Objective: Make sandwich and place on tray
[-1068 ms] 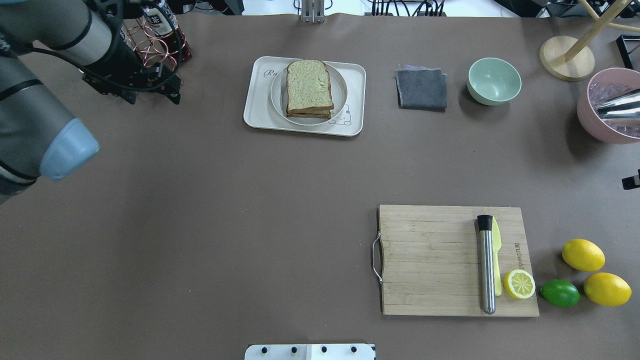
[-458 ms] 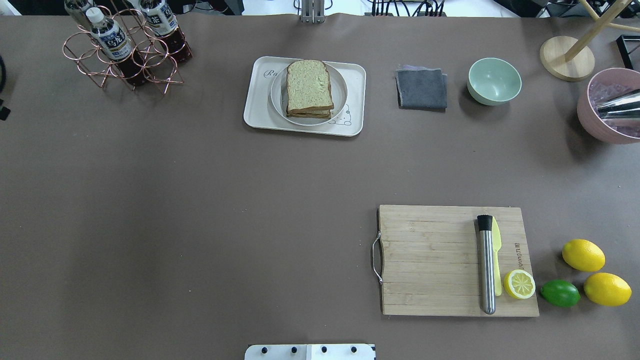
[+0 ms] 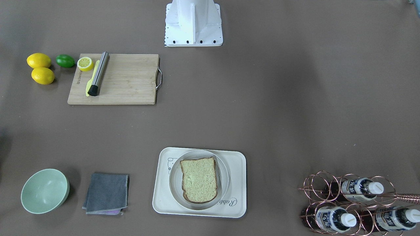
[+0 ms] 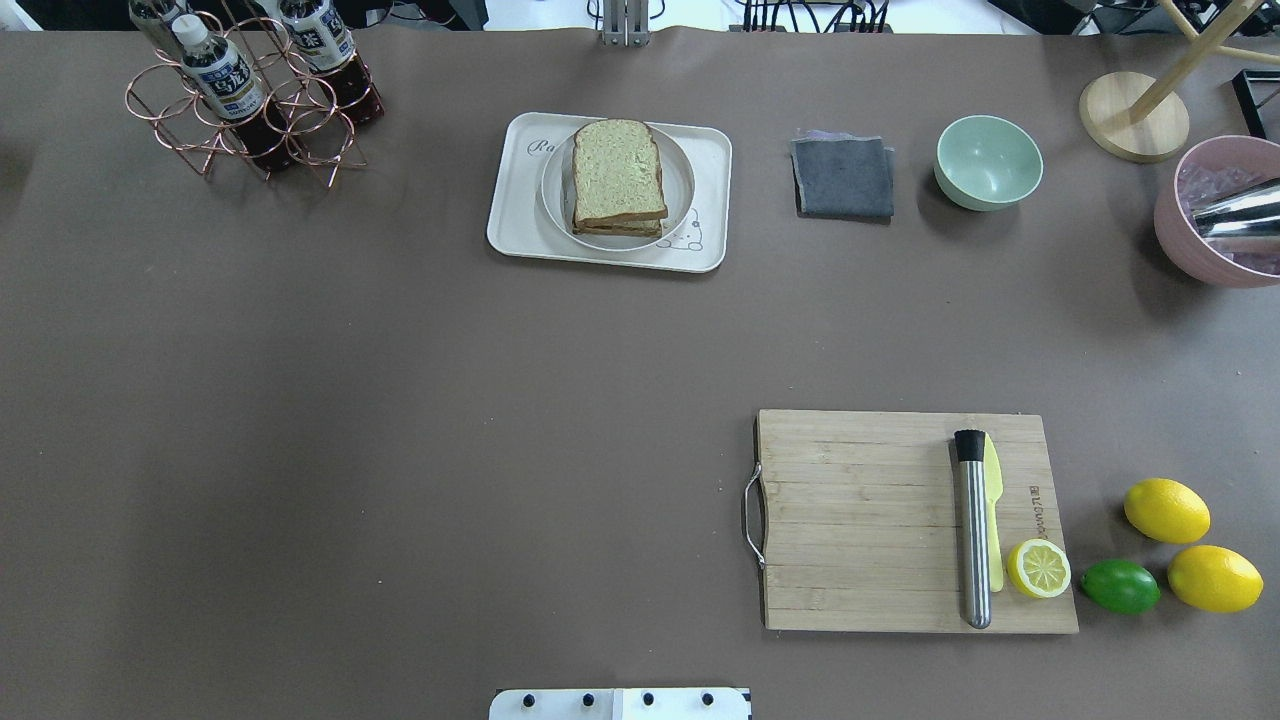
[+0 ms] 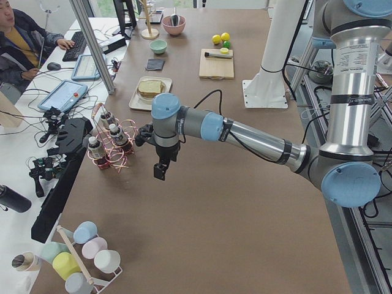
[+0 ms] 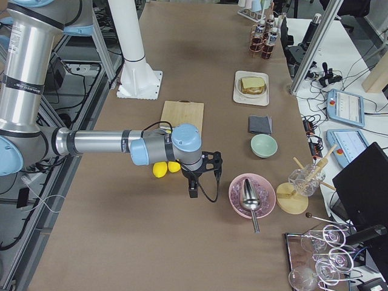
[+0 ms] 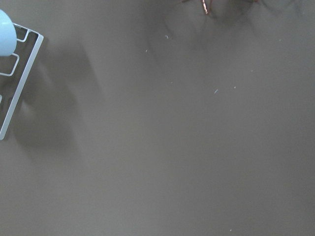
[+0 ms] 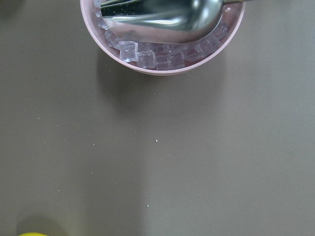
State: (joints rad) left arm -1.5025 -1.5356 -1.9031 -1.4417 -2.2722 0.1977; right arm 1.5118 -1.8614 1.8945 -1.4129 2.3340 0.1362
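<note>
The sandwich (image 4: 618,172) is two stacked slices of speckled bread with brown crusts. It lies on a round white plate (image 4: 683,172) that sits on the cream tray (image 4: 512,205) at the table's far middle. It also shows in the front-facing view (image 3: 199,179). The egg is hidden. My left gripper (image 5: 160,170) hangs over bare table near the bottle rack, seen only in the exterior left view. My right gripper (image 6: 193,191) hangs beside the pink bowl, seen in the exterior right view. Both are open.
A copper rack with bottles (image 4: 250,95) stands far left. A grey cloth (image 4: 843,178) and green bowl (image 4: 988,162) lie right of the tray. A pink bowl of ice with a scoop (image 4: 1215,215) is far right. A cutting board (image 4: 860,520) holds a muddler (image 4: 972,530) and half lemon; lemons (image 4: 1166,510) and a lime lie beside it.
My left arm has drawn back out of the overhead view to the left, uncovering the bottle rack. The sandwich, plate and tray have not moved.
</note>
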